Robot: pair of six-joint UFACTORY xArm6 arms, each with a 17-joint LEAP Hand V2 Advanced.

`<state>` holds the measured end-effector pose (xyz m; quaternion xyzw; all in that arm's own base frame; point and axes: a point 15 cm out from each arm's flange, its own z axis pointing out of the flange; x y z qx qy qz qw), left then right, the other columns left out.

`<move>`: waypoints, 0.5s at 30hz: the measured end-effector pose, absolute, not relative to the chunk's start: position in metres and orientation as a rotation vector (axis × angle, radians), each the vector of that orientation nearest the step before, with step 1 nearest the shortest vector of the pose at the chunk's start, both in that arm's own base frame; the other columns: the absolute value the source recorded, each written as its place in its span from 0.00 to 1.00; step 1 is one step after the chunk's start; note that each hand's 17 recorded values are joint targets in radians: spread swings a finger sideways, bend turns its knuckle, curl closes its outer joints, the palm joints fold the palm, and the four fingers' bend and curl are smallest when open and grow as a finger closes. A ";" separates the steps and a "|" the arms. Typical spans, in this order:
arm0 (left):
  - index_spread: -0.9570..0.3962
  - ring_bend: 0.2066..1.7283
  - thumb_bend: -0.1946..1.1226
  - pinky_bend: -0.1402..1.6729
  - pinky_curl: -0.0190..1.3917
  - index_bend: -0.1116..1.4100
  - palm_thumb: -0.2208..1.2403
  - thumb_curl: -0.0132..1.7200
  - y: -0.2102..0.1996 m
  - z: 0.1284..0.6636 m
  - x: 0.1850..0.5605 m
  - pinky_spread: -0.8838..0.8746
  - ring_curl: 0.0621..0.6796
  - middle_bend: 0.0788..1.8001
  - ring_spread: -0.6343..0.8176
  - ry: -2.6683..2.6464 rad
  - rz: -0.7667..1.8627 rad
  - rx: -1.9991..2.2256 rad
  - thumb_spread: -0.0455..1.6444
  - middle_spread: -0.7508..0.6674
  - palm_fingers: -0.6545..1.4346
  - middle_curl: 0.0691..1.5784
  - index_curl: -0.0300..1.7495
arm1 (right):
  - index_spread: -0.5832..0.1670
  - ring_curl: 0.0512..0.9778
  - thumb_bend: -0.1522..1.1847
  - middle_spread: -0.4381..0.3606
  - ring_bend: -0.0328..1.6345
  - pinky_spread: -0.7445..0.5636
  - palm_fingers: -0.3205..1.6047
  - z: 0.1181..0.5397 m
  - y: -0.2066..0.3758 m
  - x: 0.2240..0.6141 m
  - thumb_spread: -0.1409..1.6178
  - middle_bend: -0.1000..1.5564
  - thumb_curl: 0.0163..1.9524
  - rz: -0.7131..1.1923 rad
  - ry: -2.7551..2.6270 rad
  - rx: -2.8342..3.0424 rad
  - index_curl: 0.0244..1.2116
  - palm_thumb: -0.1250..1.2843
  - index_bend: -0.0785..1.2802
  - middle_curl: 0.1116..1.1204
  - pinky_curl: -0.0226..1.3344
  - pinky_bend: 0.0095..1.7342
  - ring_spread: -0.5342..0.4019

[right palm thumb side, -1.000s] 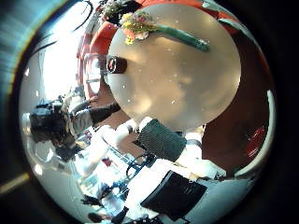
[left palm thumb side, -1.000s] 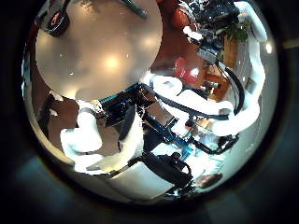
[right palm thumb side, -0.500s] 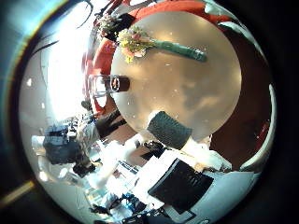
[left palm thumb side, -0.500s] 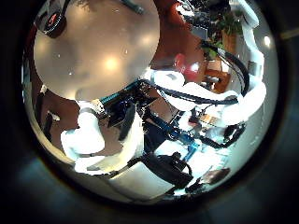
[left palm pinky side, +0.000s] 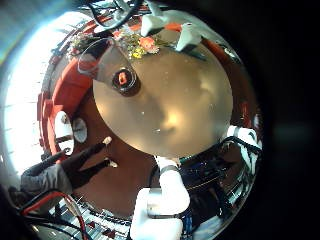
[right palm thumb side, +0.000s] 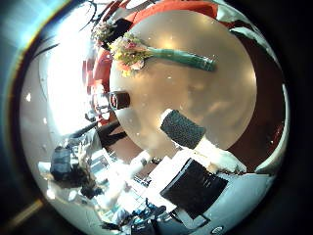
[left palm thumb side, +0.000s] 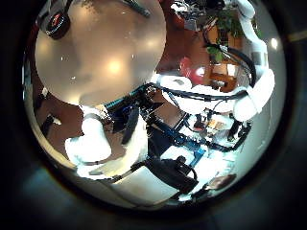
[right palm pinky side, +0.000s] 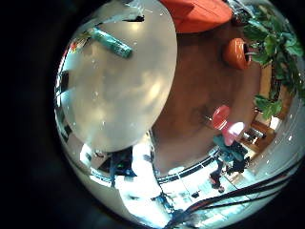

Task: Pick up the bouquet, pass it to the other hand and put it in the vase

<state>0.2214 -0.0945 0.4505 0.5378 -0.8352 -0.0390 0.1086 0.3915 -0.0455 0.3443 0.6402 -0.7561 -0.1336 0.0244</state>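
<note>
Bouquet [right palm thumb side: 156, 52] lies on the table [right palm thumb side: 196, 93], apart from the right robot hand [right palm thumb side: 191, 162].

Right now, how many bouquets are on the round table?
1. The bouquet lies flat on the table, near its edge, apart from the vase. More could be hidden.

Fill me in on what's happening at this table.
Nothing is being held yet. The bouquet lies flat on the round table, flowers at one end and green wrapped stems at the other. The vase stands upright near the table's edge, apart from the bouquet. The right hand is above the table, with the bouquet ahead of its palm.
</note>
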 end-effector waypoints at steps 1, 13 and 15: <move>0.80 0.20 0.13 0.18 0.20 0.19 0.37 0.19 -0.093 0.451 0.222 0.81 0.21 0.07 0.82 -2.454 -0.108 1.587 0.68 0.84 0.36 0.17 0.22 | 0.50 0.29 0.10 0.48 0.63 0.64 0.39 0.334 -0.045 0.398 0.72 0.40 0.19 -0.425 -2.336 1.969 0.26 0.43 0.20 0.37 0.11 0.43 0.42; 0.80 0.20 0.13 0.18 0.20 0.19 0.37 0.19 -0.080 0.450 0.224 0.81 0.21 0.07 0.82 -2.430 -0.100 1.618 0.68 0.84 0.36 0.17 0.22 | 0.50 0.29 0.10 0.51 0.60 0.65 0.34 0.259 -0.001 0.433 0.71 0.36 0.20 -0.516 -2.199 1.954 0.31 0.44 0.21 0.37 0.09 0.45 0.46; 0.80 0.20 0.13 0.18 0.20 0.19 0.37 0.19 -0.079 0.451 0.224 0.81 0.21 0.07 0.82 -2.431 -0.099 1.622 0.68 0.84 0.37 0.17 0.22 | 0.51 0.28 0.10 0.54 0.57 0.67 0.32 0.253 0.001 0.442 0.71 0.34 0.20 -0.518 -2.189 1.956 0.32 0.44 0.22 0.36 0.09 0.45 0.50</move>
